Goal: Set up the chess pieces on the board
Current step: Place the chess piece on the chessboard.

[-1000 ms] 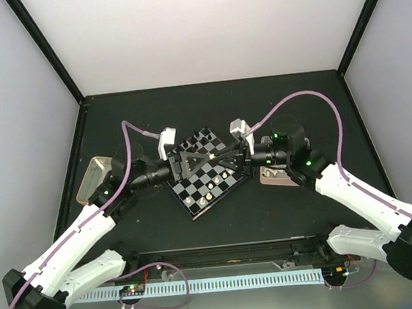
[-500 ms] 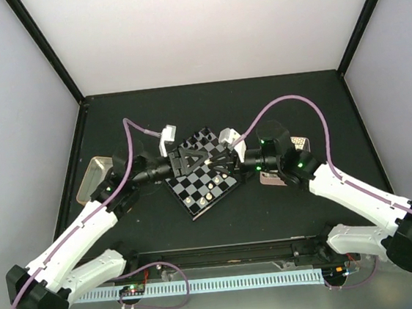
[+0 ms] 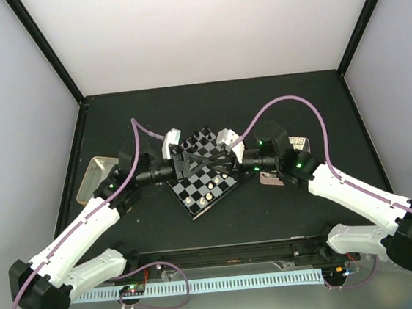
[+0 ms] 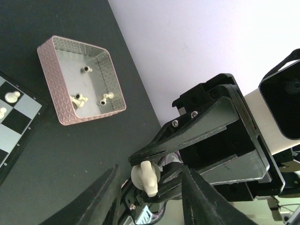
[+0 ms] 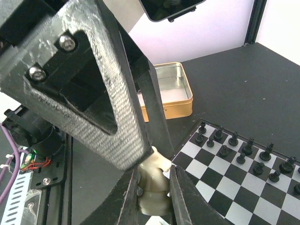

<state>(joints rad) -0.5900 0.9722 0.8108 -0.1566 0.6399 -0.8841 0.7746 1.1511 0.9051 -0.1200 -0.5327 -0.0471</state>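
right gripper [image 5: 154, 182]: pinched on a cream knight [image 5: 157, 165], one finger on each side of its body, base down.
left gripper [image 4: 151, 173]: jaws part-spread, one finger each side of the knight and of the right gripper's tips. A gap shows on the knight's side in the left wrist view. In the right wrist view one left finger [image 5: 93, 98] lies close against the knight's head; contact cannot be told.
knight location: held in the air over the board [image 3: 214, 181], where the two grippers meet tip to tip. Which square lies under it cannot be told.
board: turned at an angle near the middle of the table [image 3: 296, 101], between the two wrists.
black pieces [image 5: 243, 151]: standing in two rows along one edge of the board.
cream pieces on board [image 3: 203, 196]: a few standing along the board's near edge; two pawns [image 4: 10, 96] show at the board corner in the left wrist view.
pink tray [image 4: 51, 70]: on the table just off that board corner, apart from it. A few small cream pieces [image 4: 79, 99] lie on its floor.
metal tin [image 5: 164, 89]: open, near the table's left edge, well apart from the board.
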